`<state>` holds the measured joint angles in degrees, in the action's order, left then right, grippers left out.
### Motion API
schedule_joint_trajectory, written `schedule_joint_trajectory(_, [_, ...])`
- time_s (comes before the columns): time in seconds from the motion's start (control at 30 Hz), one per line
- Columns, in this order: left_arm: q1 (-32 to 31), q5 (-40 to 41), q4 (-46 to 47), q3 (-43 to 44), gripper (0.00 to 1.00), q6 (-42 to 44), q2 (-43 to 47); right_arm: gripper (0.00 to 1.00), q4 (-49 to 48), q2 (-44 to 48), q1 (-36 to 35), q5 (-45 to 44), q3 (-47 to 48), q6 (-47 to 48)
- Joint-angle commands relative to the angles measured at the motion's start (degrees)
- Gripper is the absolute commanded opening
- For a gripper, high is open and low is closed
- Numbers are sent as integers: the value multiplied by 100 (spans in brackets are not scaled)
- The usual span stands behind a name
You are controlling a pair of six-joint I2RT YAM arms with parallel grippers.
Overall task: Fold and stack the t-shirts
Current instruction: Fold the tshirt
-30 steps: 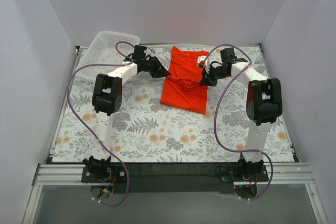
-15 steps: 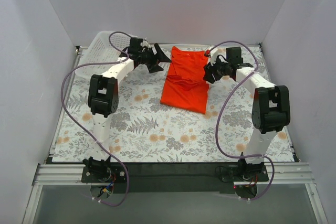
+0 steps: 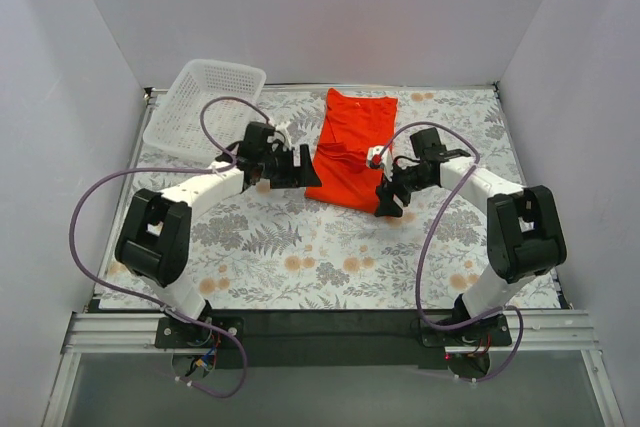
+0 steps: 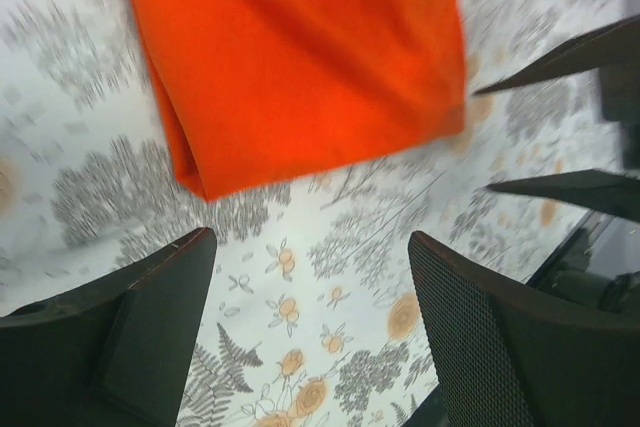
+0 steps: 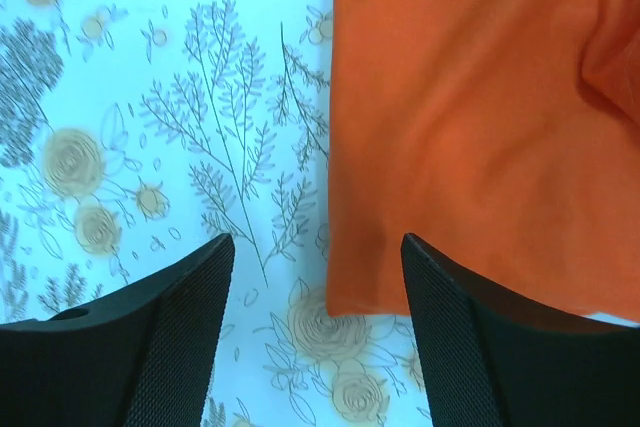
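The orange-red t-shirt (image 3: 352, 145) lies folded into a long strip on the flower-print table, running from the far edge toward the middle. My left gripper (image 3: 308, 175) is open just left of the strip's near corner, holding nothing. In the left wrist view the t-shirt (image 4: 300, 57) lies beyond the left gripper (image 4: 310, 242), over bare tablecloth. My right gripper (image 3: 386, 203) is open at the strip's near right corner. In the right wrist view that corner of the t-shirt (image 5: 480, 97) lies between the fingers of the right gripper (image 5: 315, 239), ungripped.
A white mesh basket (image 3: 205, 107) stands at the back left corner. White walls close in the table on three sides. The right gripper's black fingers (image 4: 575, 47) show at the right edge of the left wrist view.
Both grippers have opened and let go of the t-shirt. Both arms have drawn back from the middle of the shirt to its near end. The shirt lies about as before.
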<state>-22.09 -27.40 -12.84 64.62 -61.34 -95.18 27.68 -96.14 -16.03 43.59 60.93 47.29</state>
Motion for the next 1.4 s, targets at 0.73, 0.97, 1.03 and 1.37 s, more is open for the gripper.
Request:
schedule_joint_trajectory(0.73, [-516, 886, -166, 402, 29, -827, -1478, 44, -1072, 130, -664, -2188, -784, 360])
schedule_joint_trajectory(0.97, [-551, 587, -192, -71, 0, -818, -1145, 8, -835, 323, -656, -2233, -1160, 649])
schedule_joint_trajectory(1.03, [-621, 412, -228, -300, 0, -844, -951, 4, -451, 630, -664, -2110, -1302, 886])
schedule_joint_trajectory(1.37, [-1193, 14, -70, -2313, 29, -1564, 859, 49, 1151, 2186, -664, -1425, -2006, 2162])
